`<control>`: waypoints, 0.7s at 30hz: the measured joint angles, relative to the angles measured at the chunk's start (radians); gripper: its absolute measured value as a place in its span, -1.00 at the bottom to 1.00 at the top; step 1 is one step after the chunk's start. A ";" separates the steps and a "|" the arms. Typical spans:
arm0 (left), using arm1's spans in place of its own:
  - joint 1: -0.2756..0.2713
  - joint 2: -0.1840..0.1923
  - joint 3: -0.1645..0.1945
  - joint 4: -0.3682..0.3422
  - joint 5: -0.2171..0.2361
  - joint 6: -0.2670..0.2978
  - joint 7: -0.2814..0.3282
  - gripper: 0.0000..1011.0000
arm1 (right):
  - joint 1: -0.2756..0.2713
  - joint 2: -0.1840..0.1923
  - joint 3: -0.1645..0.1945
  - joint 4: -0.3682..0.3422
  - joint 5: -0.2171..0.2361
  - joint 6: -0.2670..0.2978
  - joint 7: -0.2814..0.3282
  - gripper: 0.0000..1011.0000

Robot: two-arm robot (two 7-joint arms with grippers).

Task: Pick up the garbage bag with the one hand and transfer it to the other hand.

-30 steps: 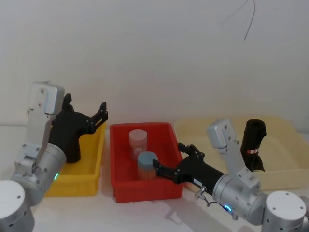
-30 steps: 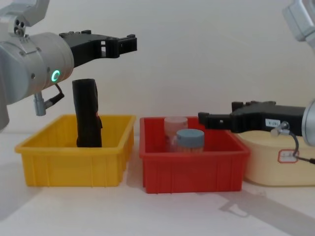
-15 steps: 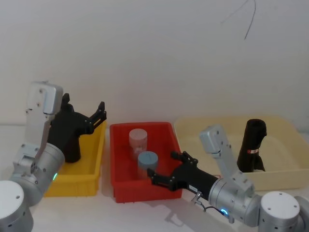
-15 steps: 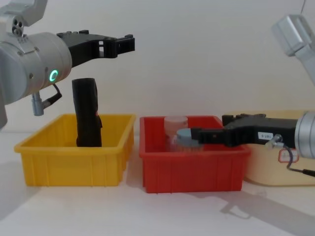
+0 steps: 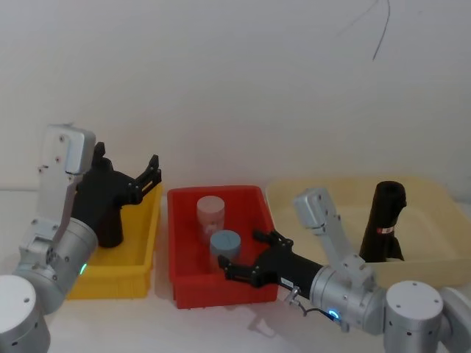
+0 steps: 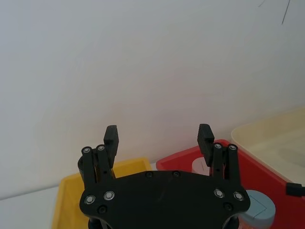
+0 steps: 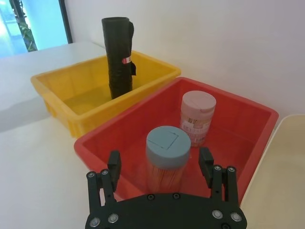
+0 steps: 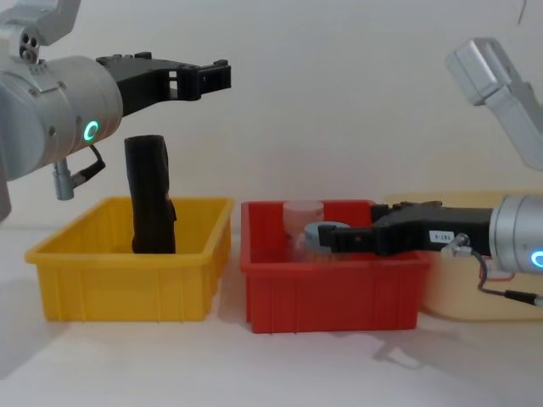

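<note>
Head view: the garbage bag (image 5: pixel 384 220) stands upright in the cream bin (image 5: pixel 434 254), right of the red bin (image 5: pixel 254 200). The right gripper (image 5: pixel 234 268), fingers apart, sits low at the red bin's front.

Chest view: the left gripper (image 8: pixel 219 76), fingers apart, hangs above the yellow bin (image 8: pixel 127 280), where a second black roll (image 8: pixel 150 208) stands.
</note>
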 joint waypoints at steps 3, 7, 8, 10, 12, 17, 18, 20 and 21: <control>0.000 0.000 0.000 0.000 0.000 0.000 0.000 0.98 | 0.016 -0.004 -0.004 0.021 0.000 -0.001 0.001 0.98; 0.000 0.000 0.000 -0.001 0.000 0.000 0.001 0.98 | 0.034 -0.010 -0.009 0.047 0.001 -0.003 0.002 0.98; 0.000 0.000 0.000 -0.001 0.000 0.000 0.001 0.98 | 0.042 -0.012 -0.012 0.057 0.001 -0.004 0.003 0.98; 0.000 0.000 0.000 -0.001 0.000 0.000 0.001 0.98 | 0.050 -0.015 -0.014 0.069 0.001 -0.005 0.003 0.98; 0.000 0.000 0.000 -0.001 0.000 0.000 0.001 0.98 | 0.059 -0.018 -0.018 0.084 0.001 -0.007 0.004 0.98; 0.000 0.000 0.000 -0.001 0.000 0.000 0.001 0.98 | 0.084 -0.027 -0.026 0.120 0.002 -0.010 0.005 0.98; 0.000 0.000 0.000 -0.001 0.000 0.000 0.001 0.98 | 0.084 -0.027 -0.026 0.120 0.002 -0.010 0.005 0.98; 0.000 0.000 0.000 -0.001 0.000 0.000 0.001 0.98 | 0.092 -0.030 -0.029 0.133 0.002 -0.011 0.006 0.98; 0.000 0.000 0.000 -0.001 0.000 0.000 0.001 0.98 | 0.095 -0.031 -0.030 0.137 0.003 -0.012 0.006 0.98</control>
